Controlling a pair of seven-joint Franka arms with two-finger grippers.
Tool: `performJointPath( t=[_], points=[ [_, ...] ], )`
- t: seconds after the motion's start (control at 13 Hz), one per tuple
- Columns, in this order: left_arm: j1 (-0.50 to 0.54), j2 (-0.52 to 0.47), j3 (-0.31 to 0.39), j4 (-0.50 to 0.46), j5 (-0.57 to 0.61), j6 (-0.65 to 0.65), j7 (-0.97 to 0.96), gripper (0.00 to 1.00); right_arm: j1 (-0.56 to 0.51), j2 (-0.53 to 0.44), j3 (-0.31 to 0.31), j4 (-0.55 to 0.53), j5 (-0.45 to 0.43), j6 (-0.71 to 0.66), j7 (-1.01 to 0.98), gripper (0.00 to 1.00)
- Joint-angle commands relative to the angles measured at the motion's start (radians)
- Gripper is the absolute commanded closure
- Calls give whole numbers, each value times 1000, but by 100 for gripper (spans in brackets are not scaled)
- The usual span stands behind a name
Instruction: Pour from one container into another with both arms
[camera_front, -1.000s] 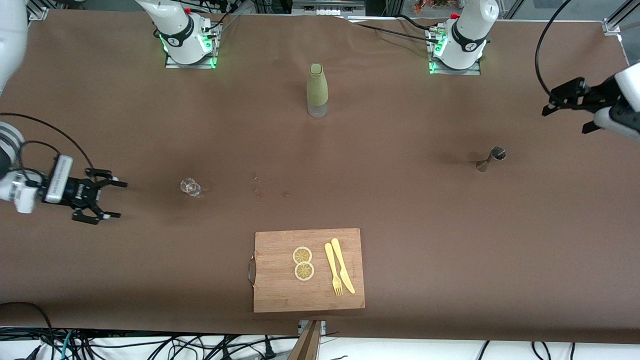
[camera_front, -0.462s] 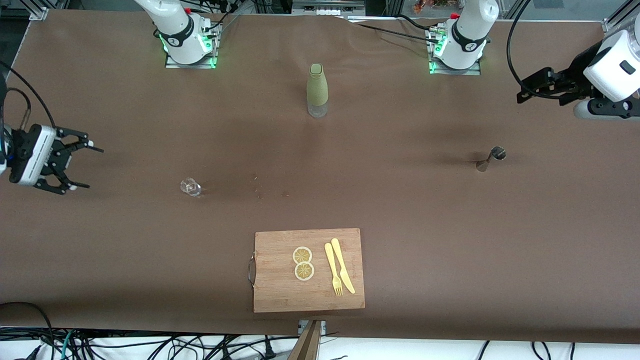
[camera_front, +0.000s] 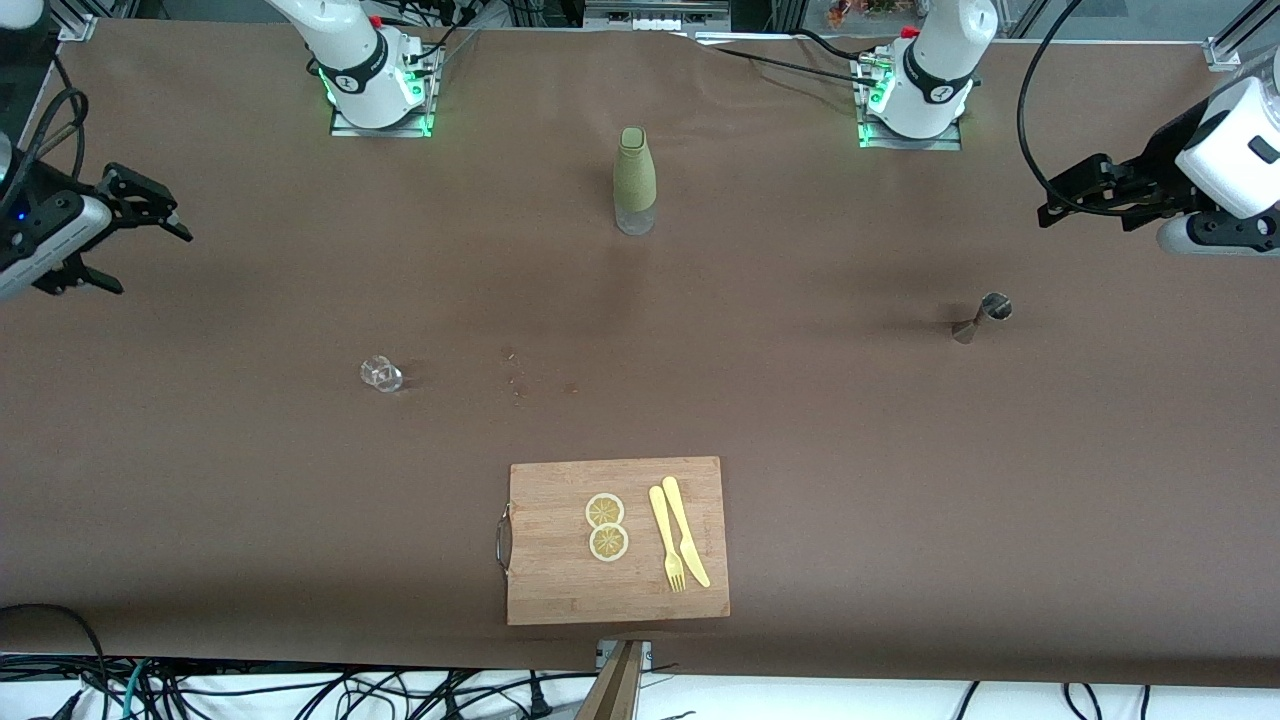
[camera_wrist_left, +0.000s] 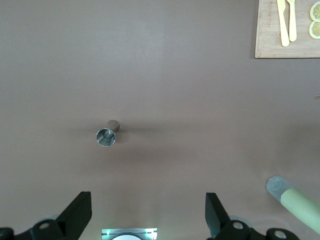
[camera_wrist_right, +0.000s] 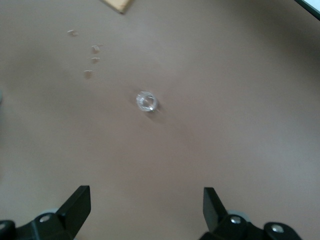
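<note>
A: Going across the front view. Right gripper (camera_front: 135, 225) is up over the bench (camera_front: 800, 420) edge at the right arm's end, fingers (camera_wrist_right: 75, 205) spread wide, nothing in them.

B: Nearest container to it?

A: Small clear glass (camera_front: 381, 374), upright, well apart from it, toward the middle and nearer the front camera. Wrist view shows it ahead of the fingers, roughly centred.

B: Middle?

A: Green bottle (camera_front: 634, 180), upright, between the two bases. Cutting board (camera_front: 617, 540) sits nearest the camera, not involved.

B: Right side of the view?

A: Metal jigger (camera_front: 982, 316), upright as far as I can tell. Left gripper (camera_front: 1070, 195) is over the left arm's end, fingers (camera_wrist_left: 77, 215) wide, empty.

B: So each arm has one close.

A: My read: right takes the glass, left the jigger.
</note>
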Motion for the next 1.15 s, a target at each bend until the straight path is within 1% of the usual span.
performJointPath(
  t=[0.0,0.15,0.23,0.31,0.46,1.08],
  points=[
    [65,-12,-52,-20,40,25,94,0,33,-60,17,-13,-87,-11,255,0],
    [77,10,-60,-5,41,24,94,0,33,-76,17,-13,-80,-28,413,0],
    [76,25,-60,21,41,18,93,0,37,-88,17,-13,-72,-54,504,0],
    [74,45,-60,43,41,-2,93,0,48,-97,17,-13,-52,-63,550,0],
    [73,51,-59,61,44,-22,93,0,51,-97,19,-18,-49,-63,560,0],
    [77,62,-50,63,44,-24,94,0,51,-99,19,-15,-55,-65,542,0]
  ],
)
